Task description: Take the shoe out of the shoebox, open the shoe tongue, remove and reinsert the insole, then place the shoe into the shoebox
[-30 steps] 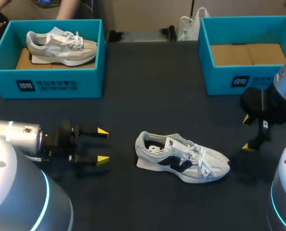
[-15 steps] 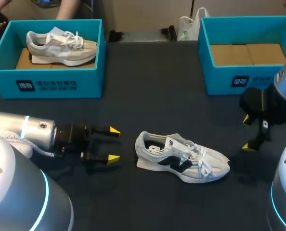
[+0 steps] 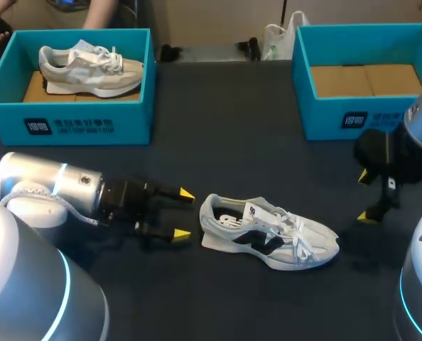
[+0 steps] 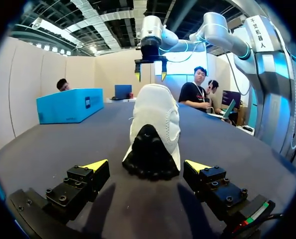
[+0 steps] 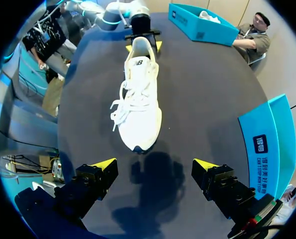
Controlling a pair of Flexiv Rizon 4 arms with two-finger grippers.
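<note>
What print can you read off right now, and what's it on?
Left shoebox front: white logo and a line of print, too small to read.
Right shoebox front: white logo and print, "CAN'T STOP WON'T STOP".
Shoe: side emblem and tongue tag, not legible.
White label on the robot: "千觉机器人".

Shows a dark, matte table filling nearly the whole head view. Looks even in colour, a deep blue-grey, plain and without pattern. Ends in a straight far edge at the back. Catches soft light from overhead, with blurred shadows lying here and there on the top.
</note>
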